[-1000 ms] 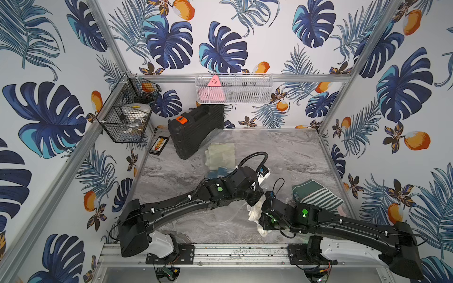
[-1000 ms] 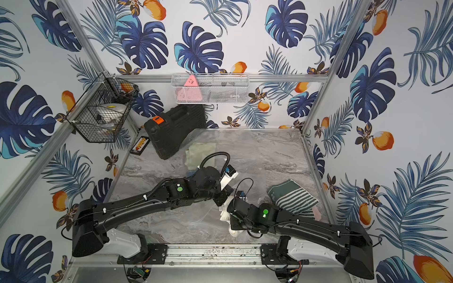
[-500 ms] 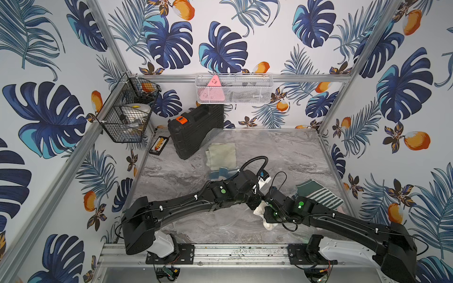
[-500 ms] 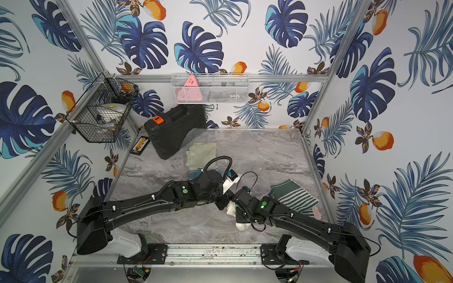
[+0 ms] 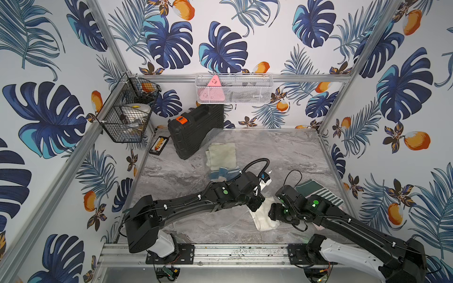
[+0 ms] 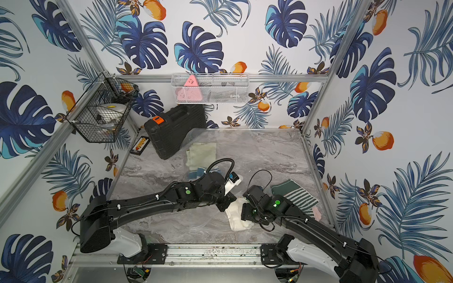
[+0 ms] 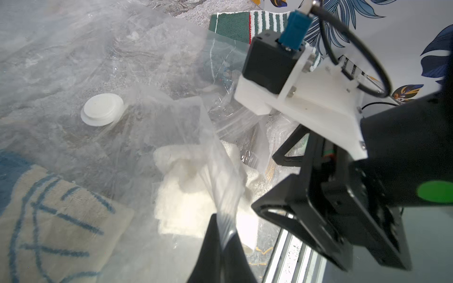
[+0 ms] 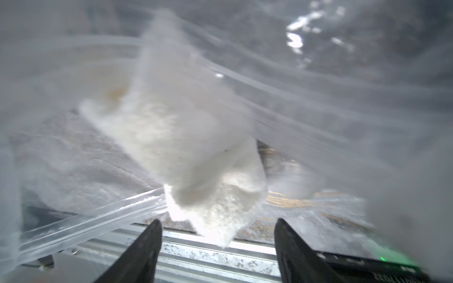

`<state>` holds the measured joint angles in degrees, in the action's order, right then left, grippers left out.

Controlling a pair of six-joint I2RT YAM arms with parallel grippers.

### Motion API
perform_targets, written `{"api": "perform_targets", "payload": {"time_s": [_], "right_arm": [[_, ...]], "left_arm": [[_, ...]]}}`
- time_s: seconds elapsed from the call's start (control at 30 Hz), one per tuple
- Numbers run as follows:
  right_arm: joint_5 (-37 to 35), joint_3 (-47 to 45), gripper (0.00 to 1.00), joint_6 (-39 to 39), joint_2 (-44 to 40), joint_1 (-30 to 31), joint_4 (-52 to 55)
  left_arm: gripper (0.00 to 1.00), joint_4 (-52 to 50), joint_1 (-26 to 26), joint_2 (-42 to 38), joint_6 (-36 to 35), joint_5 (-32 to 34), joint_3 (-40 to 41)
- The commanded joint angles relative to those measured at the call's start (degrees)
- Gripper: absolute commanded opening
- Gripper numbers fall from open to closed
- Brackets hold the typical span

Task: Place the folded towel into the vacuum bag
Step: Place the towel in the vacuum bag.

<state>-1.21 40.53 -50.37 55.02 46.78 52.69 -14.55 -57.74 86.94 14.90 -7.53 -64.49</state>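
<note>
While the left gripper (image 7: 221,221) has jaws clamped on the vacuum bag (image 7: 147,73), the right gripper (image 8: 218,220) jaws gape wide, gripping nothing; towel (image 8: 186,137) just ahead, 5 o'clock on the counter (image 5: 269,152). Both arms low, wrists nearly meeting.

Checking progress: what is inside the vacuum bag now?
A white towel shows through the vacuum bag film near its mouth. Whether its whole length is inside, wrinkled plastic hides.
</note>
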Motion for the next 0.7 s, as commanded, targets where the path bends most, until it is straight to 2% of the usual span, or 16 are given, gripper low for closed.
{"api": "perform_targets", "payload": {"time_s": [0.0, 0.13, 0.27, 0.33, 0.4, 0.53, 0.67], "right_arm": [[-1.9, -1.1, 0.71, -4.9, -0.5, 1.0, 3.9], [-3.0, -1.3, 0.75, -7.8, 0.1, 5.9, -3.7], [-5.2, 0.2, 0.81, -8.8, 7.3, 9.5, -7.3], [-7.1, -0.2, 0.81, -9.8, 11.0, 9.6, -7.8], [-12.1, 0.6, 0.8, -11.0, 12.9, 9.5, -4.8], [-22.6, 3.5, 0.74, -14.4, 9.5, 6.7, 6.1], [-20.2, 1.2, 0.7, -7.6, 3.2, -4.3, 5.8]], "left_arm": [[0.0, 2.3, -0.3, -0.4, 0.4, -1.7, -0.9], [0.0, 2.1, -0.7, 0.5, 0.0, -2.0, -2.0], [0.0, 2.1, -0.7, 1.0, -0.8, -1.4, -2.5], [0.0, 1.7, -0.7, 1.2, -1.2, -1.3, -3.0], [0.0, 1.4, -0.7, 1.2, -1.5, -1.2, -3.4], [0.0, 0.9, -0.7, 1.2, -2.1, -0.8, -3.4], [0.0, 0.6, -0.7, 1.8, -2.7, -0.7, -3.8]]}}
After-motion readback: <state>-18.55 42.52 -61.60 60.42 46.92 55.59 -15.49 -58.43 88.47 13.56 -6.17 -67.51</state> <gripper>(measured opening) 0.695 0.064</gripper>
